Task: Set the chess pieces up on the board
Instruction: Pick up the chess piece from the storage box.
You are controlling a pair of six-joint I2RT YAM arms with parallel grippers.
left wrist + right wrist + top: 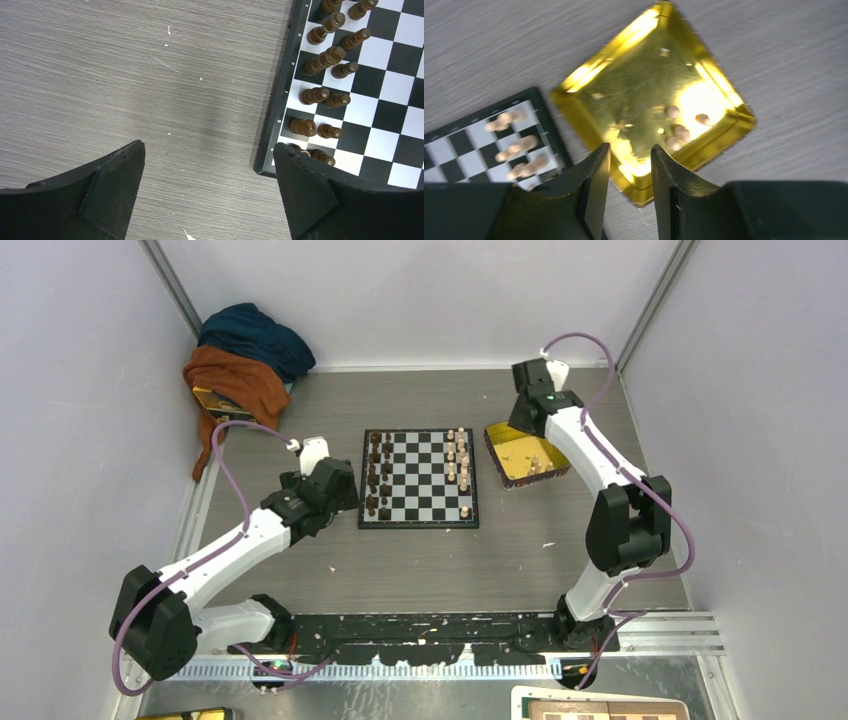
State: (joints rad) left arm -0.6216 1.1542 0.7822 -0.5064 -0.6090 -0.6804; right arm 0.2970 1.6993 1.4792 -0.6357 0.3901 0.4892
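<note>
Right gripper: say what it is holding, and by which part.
Nothing. The right gripper is open and empty above the yellow tray, where light-tan chess pieces lie loose.

The desk (430, 570) is a grey wood-grain surface with small white specks. The board (425, 485) lies flat near its centre. A shiny yellow tray (510, 452) lies just beside the board's right edge, turned at an angle. A dark blue cloth (255, 340) and a rust-orange cloth (235, 385) are heaped in the far left corner.
</note>
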